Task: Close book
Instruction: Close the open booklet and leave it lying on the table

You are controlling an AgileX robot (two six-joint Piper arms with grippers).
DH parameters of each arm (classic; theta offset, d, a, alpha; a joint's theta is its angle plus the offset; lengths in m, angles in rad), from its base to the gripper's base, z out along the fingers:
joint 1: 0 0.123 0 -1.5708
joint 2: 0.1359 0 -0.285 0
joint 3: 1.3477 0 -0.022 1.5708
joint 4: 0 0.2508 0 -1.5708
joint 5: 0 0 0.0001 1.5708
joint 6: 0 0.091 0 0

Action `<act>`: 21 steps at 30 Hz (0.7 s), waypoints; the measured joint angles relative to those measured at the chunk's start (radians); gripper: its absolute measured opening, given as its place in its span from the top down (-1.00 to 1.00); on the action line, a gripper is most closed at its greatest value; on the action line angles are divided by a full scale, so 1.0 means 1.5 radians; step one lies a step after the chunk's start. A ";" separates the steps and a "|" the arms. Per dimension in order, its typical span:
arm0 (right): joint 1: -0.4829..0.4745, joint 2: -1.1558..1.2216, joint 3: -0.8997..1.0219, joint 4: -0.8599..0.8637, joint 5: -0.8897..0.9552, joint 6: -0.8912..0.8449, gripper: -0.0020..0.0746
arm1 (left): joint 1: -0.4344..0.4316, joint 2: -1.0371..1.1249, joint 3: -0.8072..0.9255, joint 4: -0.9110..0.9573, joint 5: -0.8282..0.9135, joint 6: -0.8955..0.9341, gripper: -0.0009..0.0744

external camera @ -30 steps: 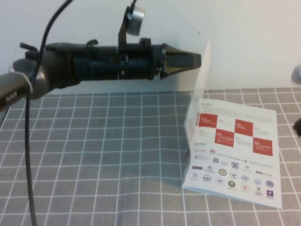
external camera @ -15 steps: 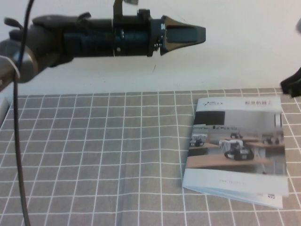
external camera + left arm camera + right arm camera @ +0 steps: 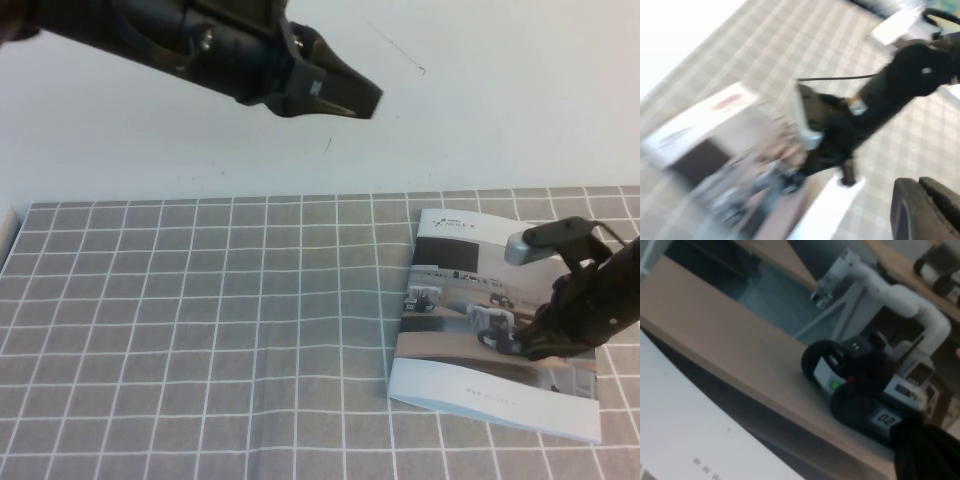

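Finds book [image 3: 455,300] closed, cover up, flat on the right side of the table [image 3: 200,330]. Notes right gripper [image 3: 522,345] low on the cover, fingers pressed together, tip touching it. Records left gripper [image 3: 372,98] high above the table, well apart from the book, fingers closed on nothing.

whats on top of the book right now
The right gripper sits low over the closed book, hiding part of its cover picture; contact cannot be confirmed. Nothing else lies on it. The left gripper hangs high over the checked cloth.
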 joint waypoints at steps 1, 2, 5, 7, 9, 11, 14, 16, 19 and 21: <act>0.001 0.010 0.000 0.000 -0.002 -0.001 0.95 | 0.000 -0.011 0.000 0.031 -0.007 -0.012 0.99; 0.003 0.016 0.000 0.003 -0.002 -0.003 0.95 | 0.000 -0.025 0.000 0.064 -0.018 -0.026 0.99; 0.003 0.019 0.000 0.004 -0.002 -0.006 0.95 | 0.000 -0.067 0.000 0.162 -0.046 -0.068 0.99; 0.003 0.010 -0.003 -0.001 0.005 -0.007 0.95 | 0.000 -0.100 0.000 0.221 -0.061 -0.091 0.99; 0.003 -0.018 -0.008 -0.010 0.016 -0.007 0.95 | 0.000 -0.134 -0.001 0.282 -0.067 -0.117 0.99; 0.003 -0.068 -0.017 -0.016 0.023 -0.007 0.95 | 0.000 -0.166 -0.001 0.340 -0.068 -0.141 0.99; 0.003 -0.162 -0.032 -0.027 0.026 -0.007 0.95 | 0.000 -0.220 0.016 0.422 -0.076 -0.175 0.99; 0.003 -0.230 -0.037 -0.035 0.029 -0.007 0.95 | 0.000 -0.263 0.041 0.482 -0.078 -0.202 0.99; 0.003 -0.336 -0.038 -0.055 0.043 -0.007 0.95 | 0.000 -0.323 0.106 0.582 -0.083 -0.262 0.99; 0.003 -0.406 -0.038 -0.073 0.065 -0.007 0.95 | 0.000 -0.364 0.164 0.630 -0.103 -0.301 0.99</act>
